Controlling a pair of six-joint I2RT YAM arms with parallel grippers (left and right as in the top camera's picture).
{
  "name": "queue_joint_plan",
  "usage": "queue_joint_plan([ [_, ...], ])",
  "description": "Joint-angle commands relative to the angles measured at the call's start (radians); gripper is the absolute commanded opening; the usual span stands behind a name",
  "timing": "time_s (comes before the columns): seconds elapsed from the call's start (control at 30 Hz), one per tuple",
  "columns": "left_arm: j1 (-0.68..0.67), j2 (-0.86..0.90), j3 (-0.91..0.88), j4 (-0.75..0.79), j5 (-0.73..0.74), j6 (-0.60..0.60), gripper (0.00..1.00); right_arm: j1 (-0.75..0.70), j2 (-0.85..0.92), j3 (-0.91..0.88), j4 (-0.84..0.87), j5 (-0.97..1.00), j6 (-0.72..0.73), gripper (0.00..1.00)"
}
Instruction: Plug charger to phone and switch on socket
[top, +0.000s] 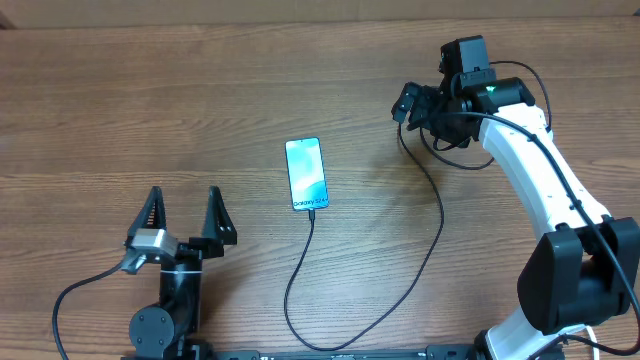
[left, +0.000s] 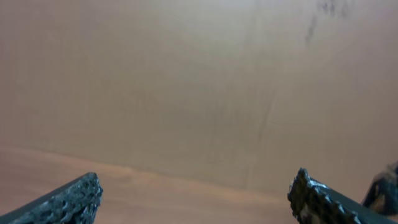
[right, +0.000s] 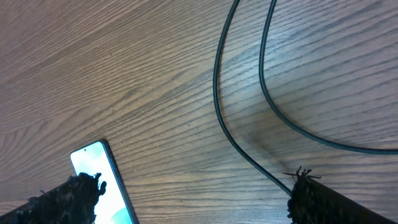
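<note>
Black charger cable (right: 215, 81) runs from just below our right gripper (top: 410, 112), whose jaws stand wide and empty, round to the phone (top: 305, 174), meeting its near end. Our left gripper (top: 185, 215), equally wide, holds nothing; the phone lies ahead to its right.

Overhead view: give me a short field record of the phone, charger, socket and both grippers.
phone: flat on table, screen lit
charger: black cable, one end meets the phone's near edge, loops toward the table front, then runs up to the right gripper
socket: not in view
left gripper: open, empty, apart from the phone
right gripper: open, by the cable's far end; contact cannot be told
</note>
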Motion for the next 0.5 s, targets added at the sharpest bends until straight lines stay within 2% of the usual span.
queue_joint_plan([
  [0.0,0.034,-0.065,-0.017,-0.085,0.117,0.184,1.0,0.0,-0.016,0.002,0.005,0.01,-0.002,1.0],
  [0.47,0.098,-0.205,-0.018,-0.51,0.093,0.174,1.0,0.0,-0.016,0.002,0.005,0.01,-0.002,1.0],
])
